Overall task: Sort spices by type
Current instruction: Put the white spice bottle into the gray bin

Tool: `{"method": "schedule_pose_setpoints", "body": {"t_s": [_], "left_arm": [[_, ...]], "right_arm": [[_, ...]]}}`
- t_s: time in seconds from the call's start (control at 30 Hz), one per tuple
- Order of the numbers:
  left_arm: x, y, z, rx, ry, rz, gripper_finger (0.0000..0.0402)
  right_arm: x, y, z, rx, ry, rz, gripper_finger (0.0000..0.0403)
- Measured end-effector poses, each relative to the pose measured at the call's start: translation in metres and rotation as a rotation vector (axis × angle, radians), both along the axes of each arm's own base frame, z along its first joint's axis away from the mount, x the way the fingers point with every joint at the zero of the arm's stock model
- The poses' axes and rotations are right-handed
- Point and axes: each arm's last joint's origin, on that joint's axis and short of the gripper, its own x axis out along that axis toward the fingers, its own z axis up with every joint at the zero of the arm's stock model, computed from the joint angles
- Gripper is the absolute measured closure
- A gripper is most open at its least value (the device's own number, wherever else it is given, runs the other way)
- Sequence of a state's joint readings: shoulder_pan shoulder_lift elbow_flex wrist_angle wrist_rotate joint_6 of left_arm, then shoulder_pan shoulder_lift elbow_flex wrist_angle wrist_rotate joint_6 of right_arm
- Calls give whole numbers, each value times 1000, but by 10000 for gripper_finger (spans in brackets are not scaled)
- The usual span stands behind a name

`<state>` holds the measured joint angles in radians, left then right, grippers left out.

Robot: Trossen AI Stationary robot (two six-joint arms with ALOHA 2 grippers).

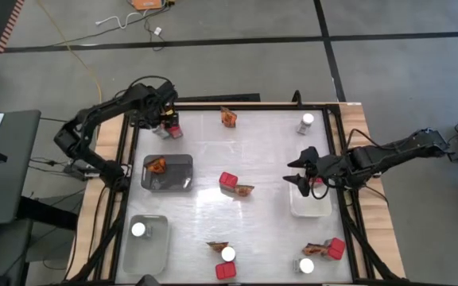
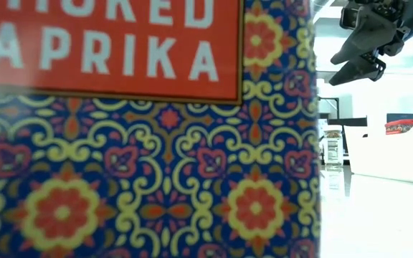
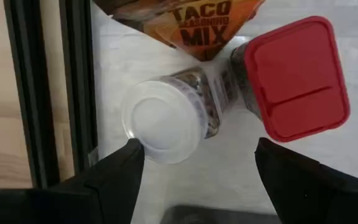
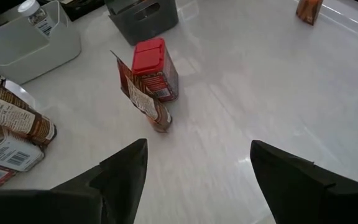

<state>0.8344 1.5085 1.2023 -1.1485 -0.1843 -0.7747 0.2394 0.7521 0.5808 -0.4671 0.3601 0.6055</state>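
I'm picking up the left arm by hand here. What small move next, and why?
Probably lower the left claw and close on the jar: its open fingers already straddle the white lid, with the red box and taco packet crowding close beside it.

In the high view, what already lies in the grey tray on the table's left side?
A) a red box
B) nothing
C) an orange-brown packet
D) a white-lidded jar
C: in the high view an orange-brown packet lies in the grey tray; the white-lidded jar on that side sits in the clear tray instead.
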Motion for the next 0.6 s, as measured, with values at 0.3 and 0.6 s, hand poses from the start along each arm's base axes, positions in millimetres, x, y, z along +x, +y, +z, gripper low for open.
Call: {"method": "schedule_pose_setpoints", "body": {"t_s": [0.3, 0.6], "left_arm": [[6, 3, 3, 34, -85, -16, 107], [5, 2, 21, 145, -189, -35, 107]], "right_arm": [[0, 0, 0, 11, 2, -9, 92], [0, 0, 0, 10, 3, -8, 92]]}}
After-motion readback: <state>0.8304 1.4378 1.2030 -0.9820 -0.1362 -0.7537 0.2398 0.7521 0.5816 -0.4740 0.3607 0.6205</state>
